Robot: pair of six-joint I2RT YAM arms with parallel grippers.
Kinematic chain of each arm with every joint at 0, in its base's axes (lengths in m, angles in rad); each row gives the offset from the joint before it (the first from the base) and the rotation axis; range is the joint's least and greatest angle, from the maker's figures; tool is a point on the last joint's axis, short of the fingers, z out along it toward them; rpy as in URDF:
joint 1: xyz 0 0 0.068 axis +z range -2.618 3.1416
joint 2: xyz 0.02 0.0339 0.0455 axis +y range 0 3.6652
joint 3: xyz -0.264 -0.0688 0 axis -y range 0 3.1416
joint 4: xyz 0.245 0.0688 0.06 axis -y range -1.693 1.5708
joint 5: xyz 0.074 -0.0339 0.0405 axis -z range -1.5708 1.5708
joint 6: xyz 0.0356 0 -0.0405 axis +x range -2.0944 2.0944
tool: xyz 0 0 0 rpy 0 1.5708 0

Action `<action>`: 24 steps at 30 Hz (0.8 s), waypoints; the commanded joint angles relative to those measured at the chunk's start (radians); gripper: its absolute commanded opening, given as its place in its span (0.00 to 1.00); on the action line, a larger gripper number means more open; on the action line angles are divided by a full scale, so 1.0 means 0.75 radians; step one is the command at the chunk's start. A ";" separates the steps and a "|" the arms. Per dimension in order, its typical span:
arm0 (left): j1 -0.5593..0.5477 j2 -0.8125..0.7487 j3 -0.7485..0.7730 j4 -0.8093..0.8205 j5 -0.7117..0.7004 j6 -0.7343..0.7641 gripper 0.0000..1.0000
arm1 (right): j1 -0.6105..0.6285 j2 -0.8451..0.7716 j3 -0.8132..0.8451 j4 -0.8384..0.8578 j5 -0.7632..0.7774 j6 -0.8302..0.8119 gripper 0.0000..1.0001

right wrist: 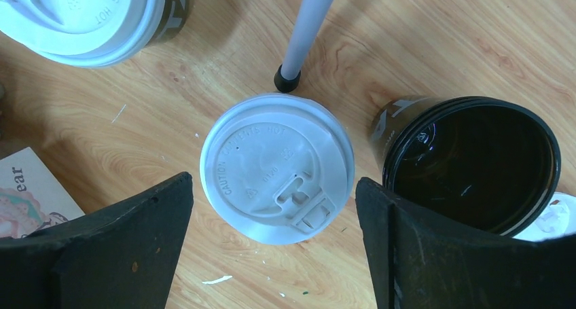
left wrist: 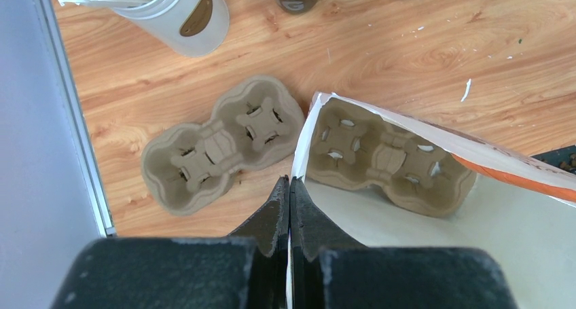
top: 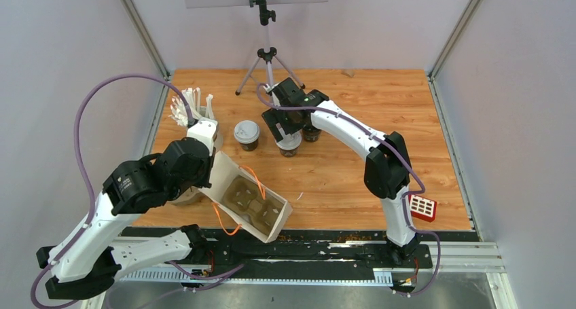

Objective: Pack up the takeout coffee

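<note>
Nearest the arm bases: left gripper (left wrist: 289, 187) is pinched flat on the rim of the white paper bag (left wrist: 421, 255), holding its mouth open. One pulp carrier (left wrist: 384, 156) sits inside the bag. A second carrier (left wrist: 221, 142) lies empty on the table (left wrist: 407, 51) just beside it. Straw cup (left wrist: 183, 13) stands beyond that.

Further out: right gripper (right wrist: 272, 200) hangs over the coffees, fingers spread wide, nothing held. It straddles a lidded cup (right wrist: 272, 146) with a gap on each side.

Step in hand looks like picking that cup.
- Drop straight down and close on the black wall below the lid rim, not on the lid; squeeze the lid and it may pop.
- One finger is close to the unlidded cup (right wrist: 475, 163), which looks full of dark liquid. A nudge could spill it.
- Tripod leg (right wrist: 309, 24) has its foot just behind the target, so watch it on the lift.
- Carry the cup upright to the bagged carrier.

Writing:
- Target lid embossing reads "CAUTION CONTENTS HOT".
- Second lidded cup (right wrist: 81, 17) seems to carry the same embossing, only partly in view.
- Bag print: only "ear" is legible.
- Cup-side markings are cut off, unreadable.
</note>
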 commanded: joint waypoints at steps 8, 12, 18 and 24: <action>0.004 0.007 0.009 0.072 -0.005 0.018 0.00 | -0.001 0.065 0.094 -0.001 -0.001 -0.026 0.85; 0.004 0.005 0.013 0.073 -0.013 0.020 0.00 | 0.000 0.071 0.099 -0.011 0.002 -0.024 0.81; 0.004 0.001 0.012 0.074 -0.009 0.026 0.00 | 0.001 0.065 0.093 -0.013 0.000 -0.023 0.72; 0.005 0.005 0.005 0.108 0.019 0.002 0.00 | 0.000 0.035 0.048 -0.015 0.007 -0.028 0.69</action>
